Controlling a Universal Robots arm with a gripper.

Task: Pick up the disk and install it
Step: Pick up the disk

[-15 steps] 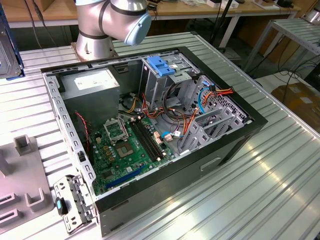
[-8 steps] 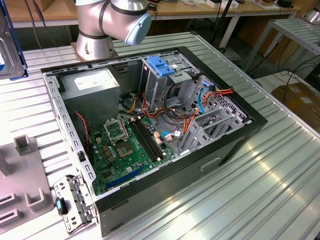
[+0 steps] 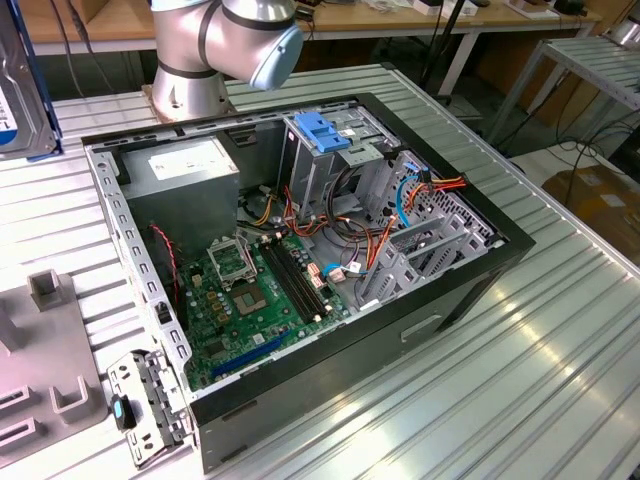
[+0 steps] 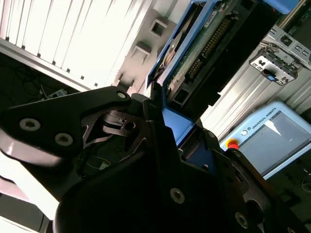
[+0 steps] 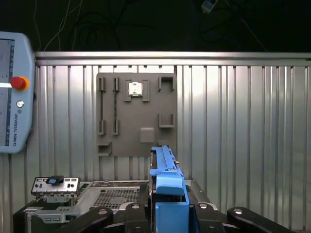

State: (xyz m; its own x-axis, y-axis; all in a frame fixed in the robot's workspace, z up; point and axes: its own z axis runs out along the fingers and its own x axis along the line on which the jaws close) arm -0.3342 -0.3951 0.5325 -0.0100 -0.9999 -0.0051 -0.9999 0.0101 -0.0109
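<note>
Right, I had the disk (image 5: 164, 170) in the gripper (image 5: 170, 208). The jaws were closed on its blue end tab, a black finger pressing from either side, and the drive stuck straight out from them, edge-on to the first wrist view. In the second wrist view the same disk (image 4: 209, 43) showed its underside: green circuit board, a row of connector pins, and blue rails along the edges. It was up in the air, touching nothing but the fingers.

Beyond it in the first wrist view lay the ribbed metal table (image 5: 243, 121), with the grey fixture plate (image 5: 136, 114) flat on it. One small square part sat in one of the plate's pockets. The teach pendant (image 5: 14, 92) with its red stop button was off to one side, well apart from the plate.

In the exterior view the open computer case (image 3: 300, 400) lay on its side in the middle of the table. The green motherboard (image 3: 260, 290) was exposed, and orange and blue cables ran across the middle. The grey drive cage (image 3: 310, 165) stood at the far end, under its light-blue latch plate (image 3: 322, 130). The arm's base (image 3: 195, 60) was just behind the case. A loose metal bracket (image 3: 150, 400) lay beside the case's near corner, on the exterior view's left. The disk was nowhere near the cage; I had it well clear of the case.
</note>
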